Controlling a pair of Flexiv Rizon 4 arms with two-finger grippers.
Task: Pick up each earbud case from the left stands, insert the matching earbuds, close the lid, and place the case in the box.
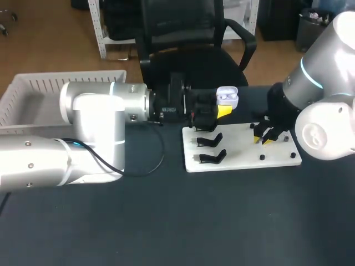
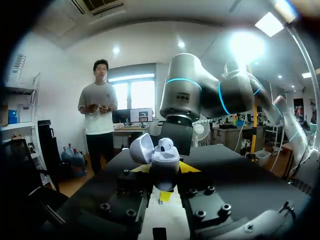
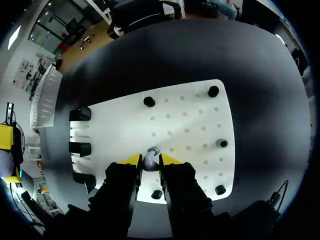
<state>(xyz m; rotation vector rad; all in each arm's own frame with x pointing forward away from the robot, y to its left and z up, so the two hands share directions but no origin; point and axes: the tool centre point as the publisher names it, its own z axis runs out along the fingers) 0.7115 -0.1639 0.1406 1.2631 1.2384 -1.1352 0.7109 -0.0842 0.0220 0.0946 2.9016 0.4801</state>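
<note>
My left gripper (image 2: 164, 176) is shut on a white earbud case (image 2: 165, 159), lid flipped open, held in the air with one earbud showing inside. From above, the case (image 1: 227, 97) hangs over the far edge of the white board (image 1: 238, 158). My right gripper (image 1: 265, 137) is down on the board's right part. Between its yellow tips sits a small grey-white earbud (image 3: 150, 159) on its holder, and my right gripper (image 3: 150, 161) is still closing around it.
Black case stands (image 1: 211, 139) line the board's left side, and small black pegs (image 3: 213, 91) dot its right side. A white slatted box (image 1: 33, 94) sits at the table's far left. A black cable (image 1: 150, 163) loops beside my left arm.
</note>
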